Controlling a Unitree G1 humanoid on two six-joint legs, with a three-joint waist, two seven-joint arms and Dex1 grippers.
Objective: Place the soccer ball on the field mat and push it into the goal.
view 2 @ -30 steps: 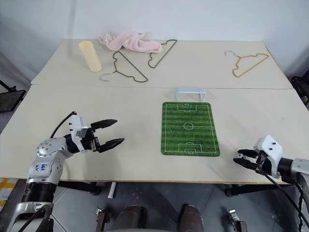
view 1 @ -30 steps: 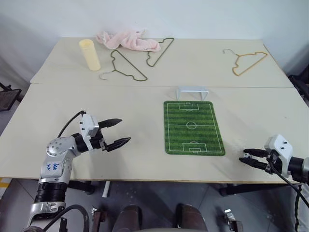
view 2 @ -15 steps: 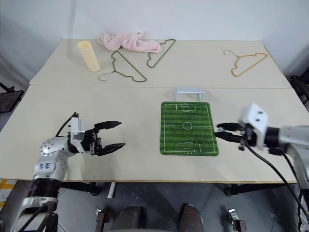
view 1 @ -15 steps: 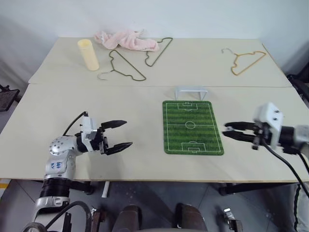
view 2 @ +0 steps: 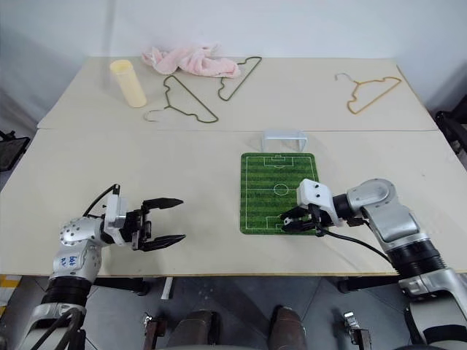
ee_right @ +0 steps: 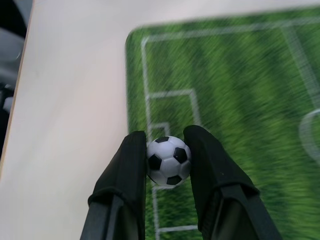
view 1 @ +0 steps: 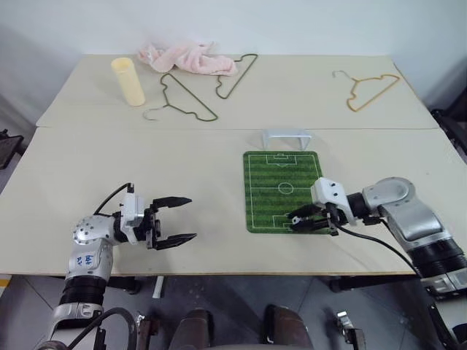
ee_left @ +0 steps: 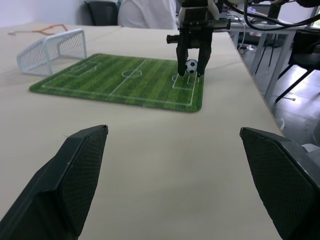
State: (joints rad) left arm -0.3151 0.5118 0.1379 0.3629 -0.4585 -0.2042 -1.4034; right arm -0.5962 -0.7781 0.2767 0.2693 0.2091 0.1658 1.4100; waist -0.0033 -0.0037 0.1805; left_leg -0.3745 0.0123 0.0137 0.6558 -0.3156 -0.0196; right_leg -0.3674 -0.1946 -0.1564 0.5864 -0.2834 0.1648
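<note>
The soccer ball (ee_right: 168,160), tiny and white with black patches, is pinched between the fingers of my right gripper (view 1: 298,219), which is shut on it. That gripper points left and downward over the near end of the field mat (view 1: 281,186), just above the penalty box lines. The left wrist view also catches the ball (ee_left: 191,66) held over the mat. A small white goal (view 1: 287,137) stands at the mat's far edge. My left gripper (view 1: 191,217) hovers open over bare table, well left of the mat, with nothing between its fingers.
At the back of the table stand a yellow cylinder (view 1: 128,80) and a pink cloth (view 1: 188,58). Two dark wire hangers (view 1: 182,98) lie near them, and a yellow hanger (view 1: 372,87) lies at the back right. Two tabletops meet in a seam behind the goal.
My right arm swung in from the table's front right edge leftward to the mat's near end, tilting downward. The left gripper drew back slightly toward the front edge.
</note>
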